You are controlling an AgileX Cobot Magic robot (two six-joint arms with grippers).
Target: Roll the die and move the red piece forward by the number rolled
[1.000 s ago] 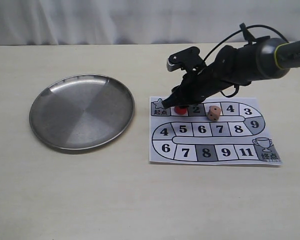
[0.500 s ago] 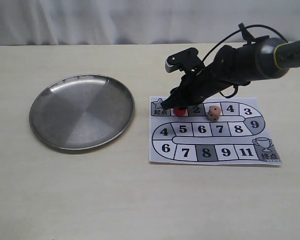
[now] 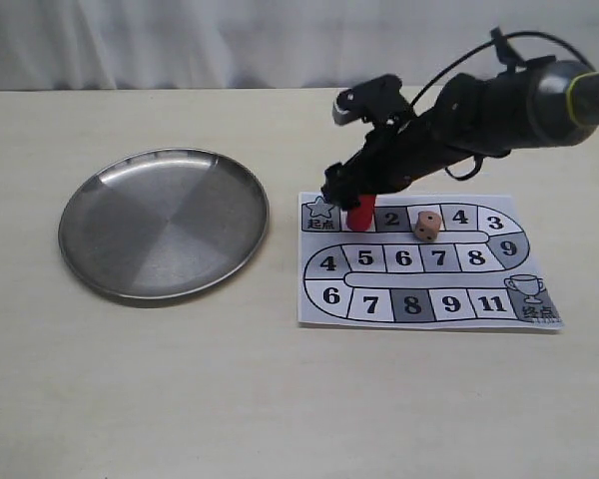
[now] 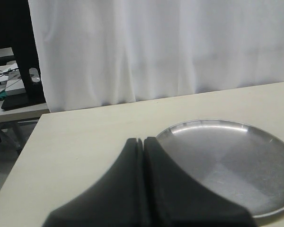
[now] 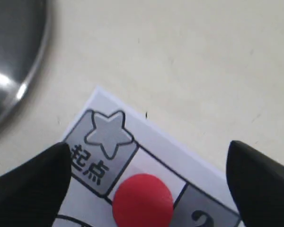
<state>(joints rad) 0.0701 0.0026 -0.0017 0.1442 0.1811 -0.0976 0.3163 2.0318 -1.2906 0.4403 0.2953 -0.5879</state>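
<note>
- Table [image 3: 280, 399]: plain and pale, everything sits on it.
- Steel plate [image 3: 165, 225]: on the left, well apart from the pieces. My guess is it's the rolling tray, parked beside the board so a tumbling die can't knock anything over. Nothing in it.
- Game board [image 3: 429, 261]: paper sheet lying flat on the right, just beside the plate. The start star is at its far-left corner and the trophy at its near-right.
- Right arm [image 3: 499, 105]: comes in from the far right and slopes down and leftward across the board's far edge, wrist pitched down at the start end.
- Right gripper [image 3: 345, 196]: hangs directly over the red piece. In the wrist view the fingers [image 5: 35, 177] are spread wide, one on each side, touching nothing. I read that as having just let go of the piece and rising away.
- Left gripper [image 4: 143, 140]: fingers pressed together, holding nothing, hanging back over the table with the plate ahead of it. It looks parked out of the way, and it doesn't show in the exterior view.
- Red piece [image 3: 360, 214]: upright on the square between the star and the 2, so I'd say it has advanced one square.
- Die [image 3: 426, 226]: resting on the board's far row between the 2 and the 4, right of the red piece and apart from it. I can't read the top pips from here.
</note>
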